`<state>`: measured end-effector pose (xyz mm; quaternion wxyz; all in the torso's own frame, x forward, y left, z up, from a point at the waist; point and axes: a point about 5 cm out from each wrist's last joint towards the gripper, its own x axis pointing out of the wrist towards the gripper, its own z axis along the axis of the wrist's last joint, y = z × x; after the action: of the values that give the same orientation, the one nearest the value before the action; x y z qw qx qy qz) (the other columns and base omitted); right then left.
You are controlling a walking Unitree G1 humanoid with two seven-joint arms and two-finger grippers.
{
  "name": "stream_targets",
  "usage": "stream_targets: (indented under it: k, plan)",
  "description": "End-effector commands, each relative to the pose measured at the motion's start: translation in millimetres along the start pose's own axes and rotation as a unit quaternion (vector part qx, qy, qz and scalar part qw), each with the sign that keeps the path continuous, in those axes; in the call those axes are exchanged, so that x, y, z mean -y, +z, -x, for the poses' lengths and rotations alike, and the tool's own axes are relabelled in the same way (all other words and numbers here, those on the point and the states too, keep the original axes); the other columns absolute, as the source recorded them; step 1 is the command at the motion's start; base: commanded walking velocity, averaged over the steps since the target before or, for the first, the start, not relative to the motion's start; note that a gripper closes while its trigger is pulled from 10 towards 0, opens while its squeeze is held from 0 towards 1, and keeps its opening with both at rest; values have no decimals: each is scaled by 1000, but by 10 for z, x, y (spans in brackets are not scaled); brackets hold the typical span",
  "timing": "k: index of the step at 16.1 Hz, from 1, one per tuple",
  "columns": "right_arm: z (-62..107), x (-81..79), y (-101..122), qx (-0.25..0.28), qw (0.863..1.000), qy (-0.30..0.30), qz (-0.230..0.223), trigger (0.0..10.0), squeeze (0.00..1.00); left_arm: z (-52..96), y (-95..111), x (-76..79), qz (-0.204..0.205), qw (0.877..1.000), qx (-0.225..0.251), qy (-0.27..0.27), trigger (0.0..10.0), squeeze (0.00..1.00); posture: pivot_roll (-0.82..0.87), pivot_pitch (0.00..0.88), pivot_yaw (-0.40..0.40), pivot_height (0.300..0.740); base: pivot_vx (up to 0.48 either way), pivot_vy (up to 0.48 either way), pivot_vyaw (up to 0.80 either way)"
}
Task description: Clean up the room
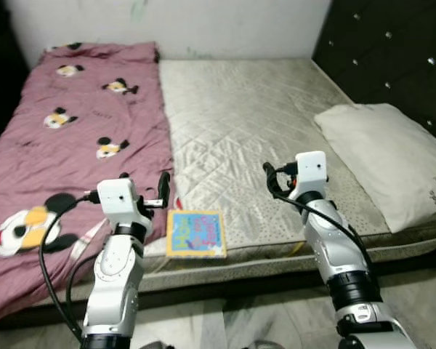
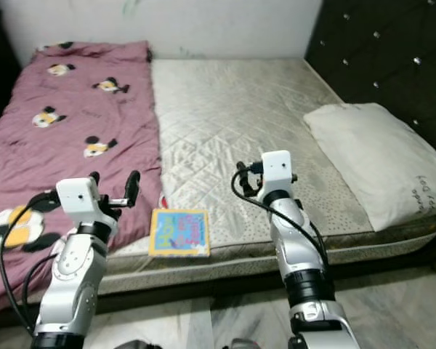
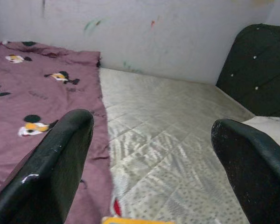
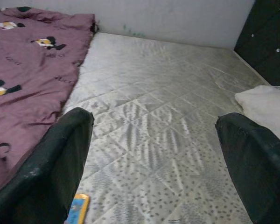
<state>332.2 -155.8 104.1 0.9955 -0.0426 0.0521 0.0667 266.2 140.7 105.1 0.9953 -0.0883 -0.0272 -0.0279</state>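
Observation:
A colourful picture book (image 1: 196, 233) lies flat at the front edge of a quilted grey mattress (image 1: 240, 116). A pink blanket with cartoon mice (image 1: 80, 131) covers the bed's left half. A white pillow (image 1: 389, 156) rests at the right, by the headboard. My left gripper (image 1: 144, 185) is raised just left of the book, open and holding nothing. My right gripper (image 1: 276, 178) hovers over the mattress front, to the right of the book, also open and holding nothing. In the wrist views the book's edge (image 4: 78, 207) peeks in below the spread fingers (image 4: 51, 163).
A dark tufted headboard (image 1: 392, 51) rises along the right side. A pale wall (image 1: 203, 22) closes off the far side of the bed. Marbled floor (image 1: 225, 320) runs along the near edge of the bed, under my arms.

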Motion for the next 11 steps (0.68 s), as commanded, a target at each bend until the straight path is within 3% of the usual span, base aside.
stream_targets:
  k: [1, 4, 11]
  plan:
    - [-11, 6, -3, -5, 1000, -4, -2, 10000, 0, -6, 31, -2, -2, 1000, 5, -3, 10000, 0, -76, 15, -23, 740, 405, 0, 0]
    - [-6, 15, -13, -6, 1000, -6, 0, 10000, 0, -11, 17, 2, -6, 1000, 2, -4, 10000, 0, -77, 17, -22, 740, 336, 0, 0]
    - [-6, 30, -33, -10, 1000, -10, 1, 10000, 0, -13, -1, 1, -10, 1000, -5, 6, 10000, 0, -76, 17, -21, 740, 0, 0, 0]
